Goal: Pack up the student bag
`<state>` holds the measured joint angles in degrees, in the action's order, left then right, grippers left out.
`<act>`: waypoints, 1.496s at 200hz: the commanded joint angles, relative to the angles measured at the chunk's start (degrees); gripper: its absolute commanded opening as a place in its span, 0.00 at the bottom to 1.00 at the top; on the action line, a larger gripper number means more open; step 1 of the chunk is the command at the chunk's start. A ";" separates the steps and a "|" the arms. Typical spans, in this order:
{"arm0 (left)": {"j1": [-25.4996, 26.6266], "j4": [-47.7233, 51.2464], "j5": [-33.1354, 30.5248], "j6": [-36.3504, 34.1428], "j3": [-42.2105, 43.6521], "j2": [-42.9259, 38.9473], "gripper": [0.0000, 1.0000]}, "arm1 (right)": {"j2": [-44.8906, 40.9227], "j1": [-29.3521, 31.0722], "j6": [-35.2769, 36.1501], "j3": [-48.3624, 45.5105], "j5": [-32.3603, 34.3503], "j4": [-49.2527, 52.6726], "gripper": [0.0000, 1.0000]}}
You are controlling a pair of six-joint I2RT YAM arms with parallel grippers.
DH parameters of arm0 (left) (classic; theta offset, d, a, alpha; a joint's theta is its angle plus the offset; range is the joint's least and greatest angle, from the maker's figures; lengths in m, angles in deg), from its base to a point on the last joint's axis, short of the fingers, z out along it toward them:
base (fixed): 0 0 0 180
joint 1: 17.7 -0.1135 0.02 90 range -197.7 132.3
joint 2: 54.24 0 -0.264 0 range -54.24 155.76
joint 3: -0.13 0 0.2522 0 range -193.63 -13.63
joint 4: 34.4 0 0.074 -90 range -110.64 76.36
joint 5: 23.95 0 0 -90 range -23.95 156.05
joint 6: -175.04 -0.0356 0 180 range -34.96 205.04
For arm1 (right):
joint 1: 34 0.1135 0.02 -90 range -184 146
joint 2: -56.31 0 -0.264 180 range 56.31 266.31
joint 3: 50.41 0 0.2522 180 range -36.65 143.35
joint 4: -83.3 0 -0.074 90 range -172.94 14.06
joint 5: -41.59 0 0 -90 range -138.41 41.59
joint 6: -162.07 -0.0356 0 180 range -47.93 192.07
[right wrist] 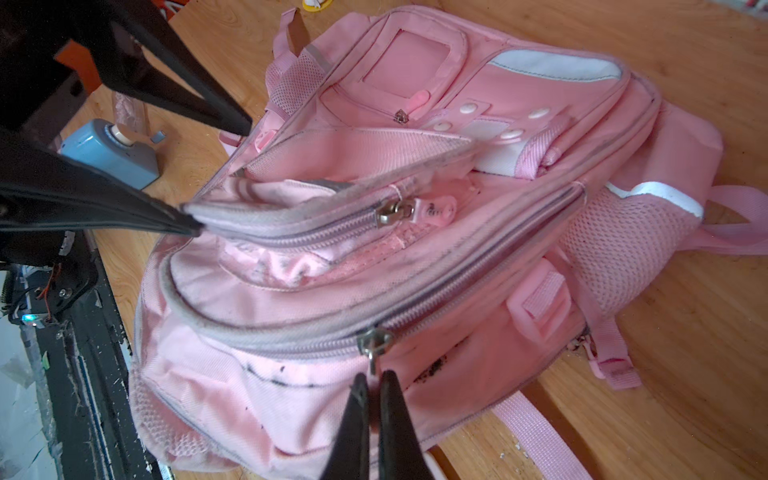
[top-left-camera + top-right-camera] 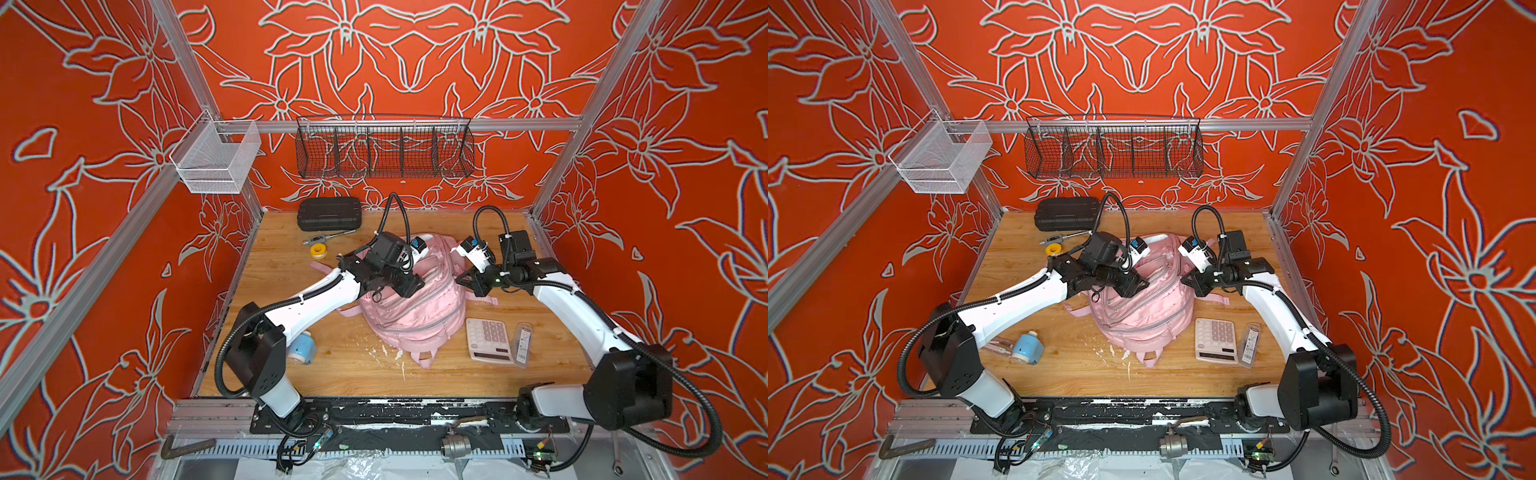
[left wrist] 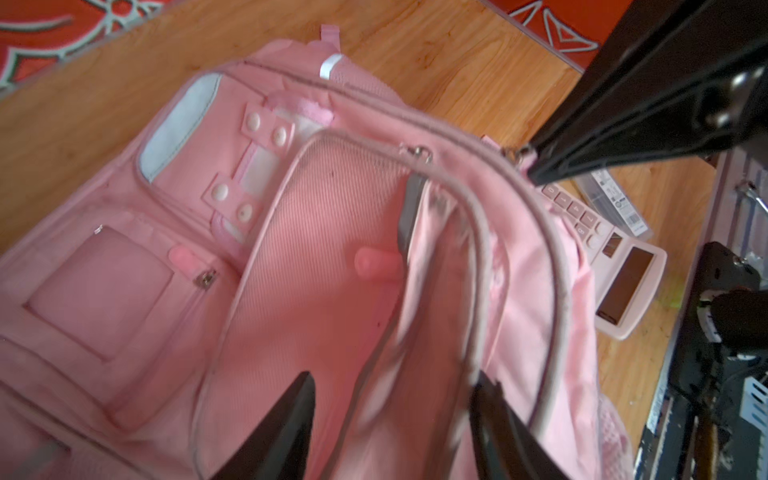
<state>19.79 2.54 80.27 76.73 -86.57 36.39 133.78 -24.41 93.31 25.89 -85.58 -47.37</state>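
The student bag (image 2: 415, 307) (image 2: 1142, 309), pale pink, lies on the wooden table in both top views. A front pocket (image 3: 316, 257) gapes with its flap lifted. My left gripper (image 3: 395, 376) (image 2: 407, 286) hangs open over that pocket, one finger on each side of the inner fabric fold. In the right wrist view one of its fingertips (image 1: 195, 227) touches the flap's zipper edge. My right gripper (image 1: 374, 376) (image 2: 463, 282) is shut on the metal zipper pull (image 1: 374, 343) of the big compartment on the bag's side (image 1: 498, 270). A thin grey edge (image 3: 409, 216) shows inside the pocket.
A pink calculator (image 2: 488, 340) and a clear packet (image 2: 523, 343) lie right of the bag. A blue device (image 2: 301, 347) sits near the left arm's base. A black case (image 2: 329, 212), a metal tool (image 2: 328, 237) and a yellow roll (image 2: 318, 249) lie at the back left. Wire baskets (image 2: 384, 149) hang behind.
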 commanded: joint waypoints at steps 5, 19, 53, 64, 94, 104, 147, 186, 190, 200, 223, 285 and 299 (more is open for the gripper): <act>0.02 3.54 -0.31 -6.78 2.86 -1.77 0.63 | 0.55 -0.06 1.88 3.80 -0.99 -0.39 0.00; -0.05 3.51 -2.10 -7.22 3.49 -0.98 0.64 | 0.82 -0.07 2.21 4.27 -0.94 0.04 0.00; -0.70 3.20 -3.74 -5.50 2.90 2.17 0.52 | 1.10 0.00 2.14 5.61 0.28 1.14 0.00; -1.38 4.67 -2.74 -4.28 1.70 3.18 0.29 | 1.40 -0.09 1.97 6.19 1.81 1.32 0.00; -1.64 7.77 3.32 1.85 -0.15 2.83 0.00 | 3.88 -1.39 2.90 9.45 4.15 2.56 0.00; -1.38 7.46 6.30 5.30 -0.50 2.45 0.00 | 5.20 -1.72 3.51 10.99 5.53 3.40 0.00; -0.82 5.55 14.02 22.11 -7.46 8.33 0.00 | 9.36 -1.72 6.95 16.20 9.24 8.41 0.00; -0.89 1.15 10.12 29.22 -12.92 13.73 0.00 | 4.49 -0.45 6.17 13.30 9.42 9.60 0.00; -0.97 1.37 9.47 29.50 -13.62 14.19 0.00 | 3.67 -0.18 5.92 12.53 9.50 9.40 0.00; -1.17 2.14 8.47 30.31 -15.21 15.36 0.00 | 1.64 0.20 5.19 10.77 9.17 9.08 0.00; -1.46 2.86 8.64 33.06 -18.09 17.50 0.00 | -1.82 1.75 2.87 6.93 9.64 8.56 0.00; -1.42 1.73 10.81 40.77 -23.17 19.76 0.00 | -5.79 8.67 -5.19 -2.38 11.74 0.34 0.00; -1.55 2.64 12.08 42.56 -25.07 20.48 0.00 | -5.54 9.11 -6.21 -3.59 11.81 -1.63 0.00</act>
<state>19.05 8.20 90.84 113.56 -107.34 56.39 129.30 -16.35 91.03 24.30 -72.84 -45.21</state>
